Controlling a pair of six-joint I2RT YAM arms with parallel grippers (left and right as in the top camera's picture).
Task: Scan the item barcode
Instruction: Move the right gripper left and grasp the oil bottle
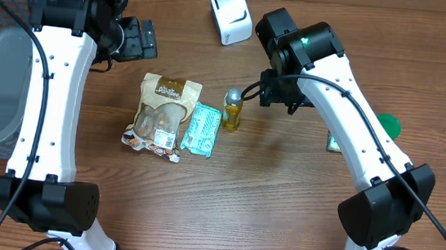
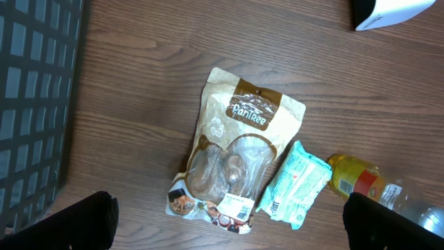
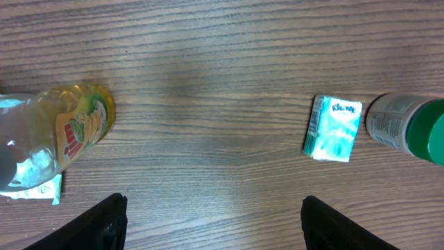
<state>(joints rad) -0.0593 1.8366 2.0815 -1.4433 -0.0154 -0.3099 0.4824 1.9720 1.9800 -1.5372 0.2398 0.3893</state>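
Observation:
Three items lie mid-table: a brown snack bag (image 1: 163, 111) (image 2: 239, 156), a teal packet (image 1: 202, 129) (image 2: 295, 184) and a yellow-liquid bottle (image 1: 232, 109) (image 2: 357, 179) (image 3: 66, 132). The bag's white barcode label (image 2: 237, 206) faces up at its near end. A white barcode scanner (image 1: 231, 15) stands at the back. My left gripper (image 1: 138, 39) (image 2: 229, 208) hangs open above the bag, holding nothing. My right gripper (image 1: 279, 98) (image 3: 214, 208) is open over bare wood just right of the bottle, nothing between its fingers.
A grey mesh basket (image 1: 0, 54) (image 2: 35, 104) fills the left edge. A small tissue pack (image 3: 333, 128) and a green-capped container (image 1: 387, 124) (image 3: 409, 125) lie right of my right gripper.

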